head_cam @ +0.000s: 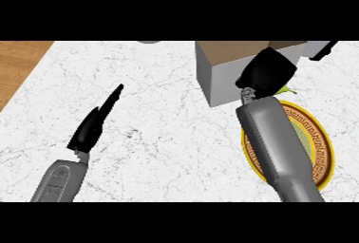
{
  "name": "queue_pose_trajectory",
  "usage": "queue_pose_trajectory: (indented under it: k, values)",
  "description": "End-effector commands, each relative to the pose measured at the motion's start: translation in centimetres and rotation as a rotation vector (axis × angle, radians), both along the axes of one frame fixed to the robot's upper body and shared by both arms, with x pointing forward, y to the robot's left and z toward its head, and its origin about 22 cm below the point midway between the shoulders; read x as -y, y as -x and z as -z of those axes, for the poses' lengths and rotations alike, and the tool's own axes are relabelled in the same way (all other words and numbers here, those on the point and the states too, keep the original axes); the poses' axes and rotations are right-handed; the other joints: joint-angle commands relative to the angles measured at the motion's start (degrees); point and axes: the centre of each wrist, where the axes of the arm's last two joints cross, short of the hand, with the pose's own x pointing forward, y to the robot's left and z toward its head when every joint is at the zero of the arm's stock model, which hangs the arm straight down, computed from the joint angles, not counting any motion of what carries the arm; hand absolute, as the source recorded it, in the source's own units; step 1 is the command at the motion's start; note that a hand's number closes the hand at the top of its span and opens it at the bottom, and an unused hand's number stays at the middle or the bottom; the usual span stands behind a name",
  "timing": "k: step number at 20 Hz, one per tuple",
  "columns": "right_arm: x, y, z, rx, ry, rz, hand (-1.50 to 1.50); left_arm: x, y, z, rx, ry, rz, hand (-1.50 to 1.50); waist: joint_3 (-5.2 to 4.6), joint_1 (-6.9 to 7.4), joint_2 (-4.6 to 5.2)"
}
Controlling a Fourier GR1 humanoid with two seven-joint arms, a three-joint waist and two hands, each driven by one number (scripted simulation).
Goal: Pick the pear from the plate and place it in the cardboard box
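Note:
The cardboard box (223,76) stands at the counter's far right, its brown inside open to the top. My right hand (269,70) hovers at the box's right front corner with its fingers curled. A small yellow-green bit of the pear (288,90) shows below the hand, and the rest is hidden. The gold-rimmed plate (321,154) lies near the front right, partly covered by my right forearm. My left hand (95,124) rests open at the left, with straight fingers pointing up.
The counter's left edge meets a wooden surface (17,59) at the upper left. A small grey object (148,42) peeks in at the top edge. A grey and black object (319,49) stands right of the box.

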Motion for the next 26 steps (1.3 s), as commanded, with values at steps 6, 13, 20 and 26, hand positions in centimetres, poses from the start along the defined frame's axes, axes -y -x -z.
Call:
queue_pose_trajectory:
  k: [6, 13, 20, 26]
  values:
    - [-3.2, -3.4, -7.4, 0.07, 0.099, 0.362, 1.5, 0.4, -0.1, 0.3, -0.019, -0.008, -0.006, 0.0, -0.02, -0.6, -0.57]
    - [-3.3, -4.6, -11.5, 0.124, 0.134, 0.444, 1.5, -0.4, -0.3, 0.3, -0.023, -0.002, -0.051, 0.0, 0.11, -3.2, -1.14]
    - [-1.7, -5.5, -12.0, 0.059, 0.115, 0.525, 1.5, -1.3, -0.3, 0.7, -0.031, 0.0, -0.082, 0.0, 0.21, -4.82, -1.32]
    - [2.3, -6.2, -8.1, -0.043, 0.019, 0.612, 1.5, -2.9, 0.5, 1.1, -0.032, 0.01, -0.115, 0.0, 0.37, -5.72, -1.42]
